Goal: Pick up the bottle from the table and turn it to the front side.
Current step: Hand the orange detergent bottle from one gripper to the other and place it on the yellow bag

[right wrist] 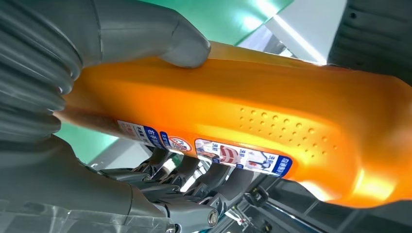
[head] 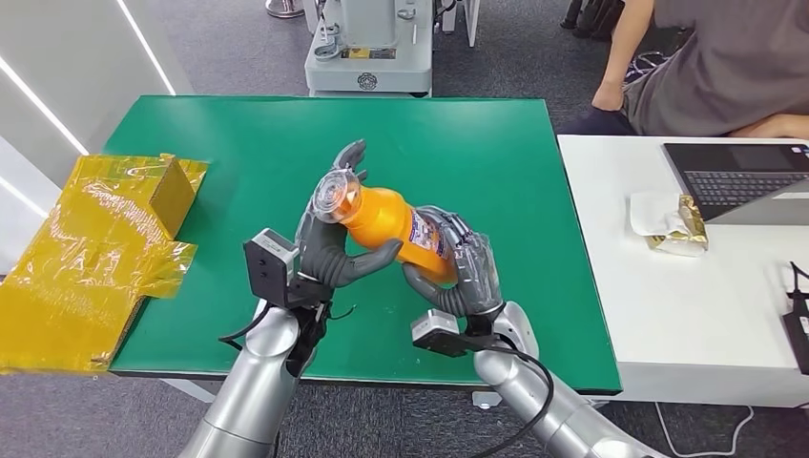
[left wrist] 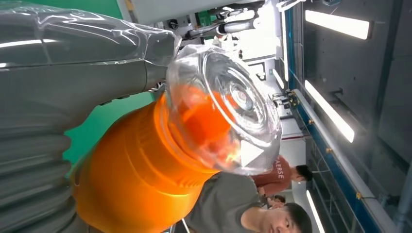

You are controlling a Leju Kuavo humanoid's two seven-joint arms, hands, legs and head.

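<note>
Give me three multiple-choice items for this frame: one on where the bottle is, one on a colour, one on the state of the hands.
1. Where is the orange plastic bottle with the clear cap?
A. Lying on the green table
B. Held above the table
C. On the white desk

2. What colour is the crinkled plastic sheet at the table's left edge?
A. Yellow
B. Blue
C. Red

3. How are the hands engaged?
A. Both hang idle
B. One holds the bottle alone
C. Left hand and right hand both hold it

Answers: 1 B, the bottle sits tilted in the right hand, clear of the tabletop. 2 A, the sheet is yellow. 3 B, the left hand is open around the cap end, the right hand's fingers wrap the labelled end.
</note>
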